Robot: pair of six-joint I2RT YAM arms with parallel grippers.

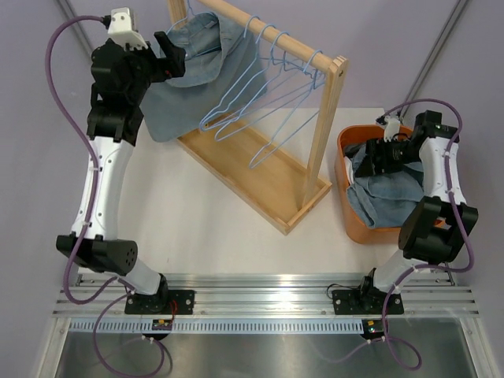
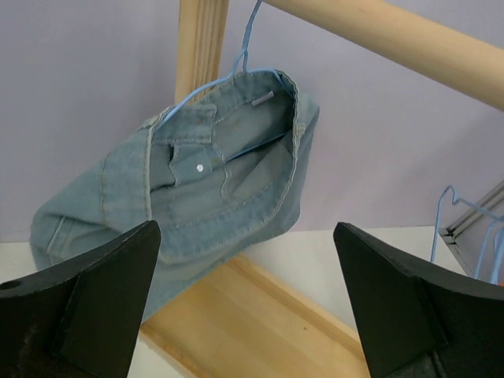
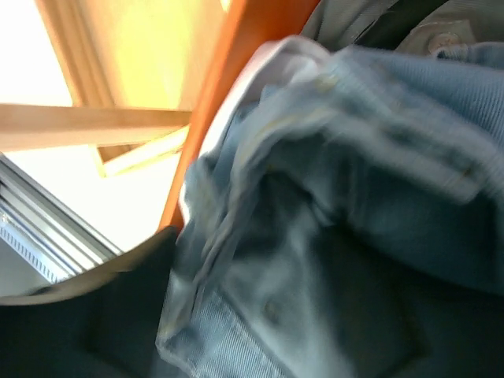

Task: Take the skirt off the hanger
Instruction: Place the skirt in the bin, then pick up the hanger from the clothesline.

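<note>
The light blue denim skirt [image 1: 185,87] hangs on a blue wire hanger [image 2: 236,67] at the far left end of the wooden rack's rail [image 1: 268,27]. In the left wrist view the skirt [image 2: 228,181] hangs with its waistband up, straight ahead. My left gripper [image 1: 175,57] is raised beside the skirt; its jaws [image 2: 246,228] are wide open and empty, a little short of the cloth. My right gripper [image 1: 370,157] is down in the orange basket [image 1: 346,209], open, with blurred denim [image 3: 354,157] lying across the gap; one finger [image 3: 87,315] shows at lower left.
Several empty blue hangers [image 1: 268,102] hang along the rail to the right of the skirt. The rack's wooden base [image 1: 244,169] runs diagonally across the table. The basket at the right holds a pile of denim clothes [image 1: 390,197].
</note>
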